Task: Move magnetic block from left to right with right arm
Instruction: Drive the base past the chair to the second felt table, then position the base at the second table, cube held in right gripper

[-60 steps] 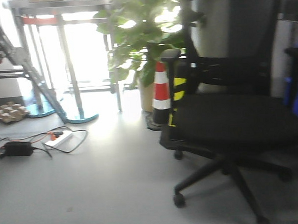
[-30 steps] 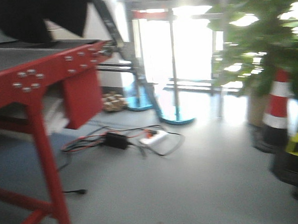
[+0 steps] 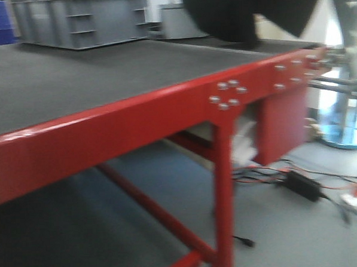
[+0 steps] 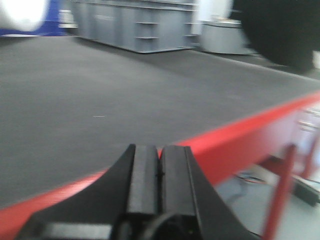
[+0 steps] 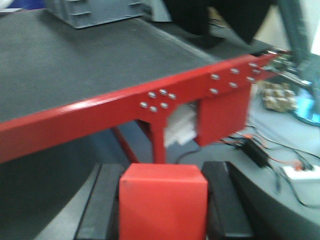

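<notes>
A small bright-red matte cube [image 5: 162, 202] is clamped in the black right hand [image 5: 162, 197], off the red-framed grey-topped desk's [image 5: 100, 112] edge. The left hand [image 4: 160, 167] is seen closed, empty.

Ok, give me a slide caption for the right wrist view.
Red magnetic block held between the right fingers, facing the red-framed table with its dark top.

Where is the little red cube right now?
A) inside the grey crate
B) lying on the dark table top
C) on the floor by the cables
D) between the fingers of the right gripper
D: the right wrist view shows the red cube sitting between the two black fingers of the right gripper, in front of the table's red frame.
</notes>
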Robot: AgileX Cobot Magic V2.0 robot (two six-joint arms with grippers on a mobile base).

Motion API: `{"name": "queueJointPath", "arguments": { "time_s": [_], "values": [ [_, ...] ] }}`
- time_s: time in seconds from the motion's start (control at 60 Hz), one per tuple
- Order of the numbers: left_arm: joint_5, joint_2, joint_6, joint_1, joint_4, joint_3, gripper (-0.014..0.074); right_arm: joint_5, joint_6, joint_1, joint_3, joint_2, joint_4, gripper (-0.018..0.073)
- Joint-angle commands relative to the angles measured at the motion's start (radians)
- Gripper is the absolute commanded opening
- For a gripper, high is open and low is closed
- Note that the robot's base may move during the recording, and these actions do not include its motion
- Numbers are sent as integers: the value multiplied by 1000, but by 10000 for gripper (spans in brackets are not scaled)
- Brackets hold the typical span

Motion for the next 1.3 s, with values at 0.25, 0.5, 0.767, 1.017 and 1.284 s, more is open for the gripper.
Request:
{"name": "queueJointPath", "arguments": {
  "time_s": [0.25,0.5,0.767,1.017,1.284],
  "values": [
    [-90,-16,-8,2,0,9,-116,-91,-10,-5,-29,19,-19,141],
    [-90,-16,-8,2,0,9,-116,-91,-10,-5,-29,19,-19,141],
    [-90,-16,-8,2,0,9,-116,-91,-10,-5,-29,19,-19,141],
    [-90,-16,-8,2,0,9,-116,-91,-10,-5,-29,19,-19,141],
    [-90,-14,-8,2,0,9,-116,-91,-10,-5,-29,19,-19,141]
  ]
}}
